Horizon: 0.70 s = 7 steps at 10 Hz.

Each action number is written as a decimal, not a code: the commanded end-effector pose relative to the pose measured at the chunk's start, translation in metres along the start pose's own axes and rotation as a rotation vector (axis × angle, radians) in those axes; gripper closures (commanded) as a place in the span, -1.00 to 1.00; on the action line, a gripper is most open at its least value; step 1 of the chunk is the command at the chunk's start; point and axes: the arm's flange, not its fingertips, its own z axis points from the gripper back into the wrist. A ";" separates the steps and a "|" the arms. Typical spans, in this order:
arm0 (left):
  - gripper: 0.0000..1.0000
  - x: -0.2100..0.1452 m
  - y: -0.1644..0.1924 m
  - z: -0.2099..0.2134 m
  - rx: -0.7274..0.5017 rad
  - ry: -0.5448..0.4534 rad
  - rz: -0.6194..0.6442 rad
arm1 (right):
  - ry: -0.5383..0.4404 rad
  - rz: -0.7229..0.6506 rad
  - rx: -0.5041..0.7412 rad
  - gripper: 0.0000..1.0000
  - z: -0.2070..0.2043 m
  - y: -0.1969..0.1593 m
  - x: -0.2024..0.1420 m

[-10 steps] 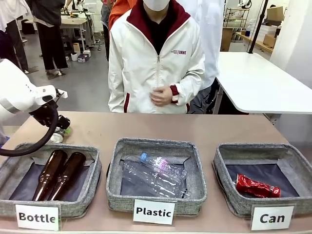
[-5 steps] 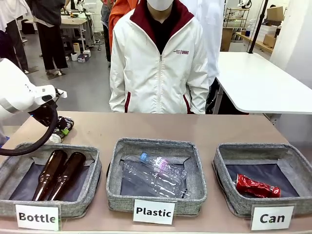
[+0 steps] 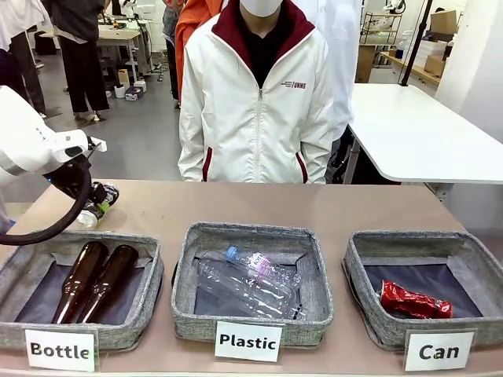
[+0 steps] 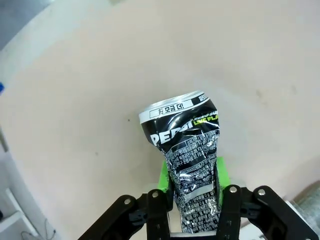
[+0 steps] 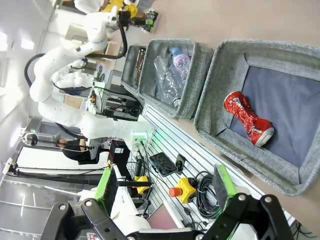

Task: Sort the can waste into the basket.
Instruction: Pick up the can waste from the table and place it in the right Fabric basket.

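Left gripper (image 4: 192, 187) is clamping the black can (image 4: 187, 160) between its green pads, the can's silver rim pointing up-frame above bare tabletop (image 4: 100, 75). In the front view the same can (image 3: 100, 198) is showing at mid-left, just below the white left arm (image 3: 31, 145), above the far rim of the "Bottle" basket (image 3: 141, 259); whether it is touching the table cannot be told from there.

Red can (image 3: 414, 301) is lying on its side on the dark lining of the "Can" basket (image 3: 357, 259), lower right of the front frame. The right wrist view is showing that red can (image 5: 248, 120) at right of centre inside the basket (image 5: 220, 65).

Right gripper (image 5: 165, 187) is hanging with its fingers spread wide, gripping nothing, at the bottom of its own frame.

A person in a white jacket (image 3: 255, 102) is standing at upper centre, behind the table.
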 end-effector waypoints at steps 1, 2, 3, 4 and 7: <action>1.00 -0.002 -0.024 0.073 -0.037 -0.095 -0.009 | 0.017 0.024 -0.004 -1.00 0.003 0.000 -0.003; 1.00 -0.008 -0.044 0.130 -0.091 -0.071 0.000 | 0.017 0.024 -0.004 -1.00 0.003 0.000 -0.003; 0.59 -0.024 -0.060 0.169 -0.163 -0.023 0.033 | 0.017 0.024 -0.004 -1.00 0.003 0.000 -0.003; 0.59 -0.047 -0.073 0.197 -0.171 -0.012 0.062 | 0.017 0.024 -0.004 -1.00 0.003 0.000 -0.003; 0.59 -0.133 -0.114 0.249 -0.206 -0.108 0.075 | 0.017 0.024 -0.004 -1.00 0.003 0.000 -0.003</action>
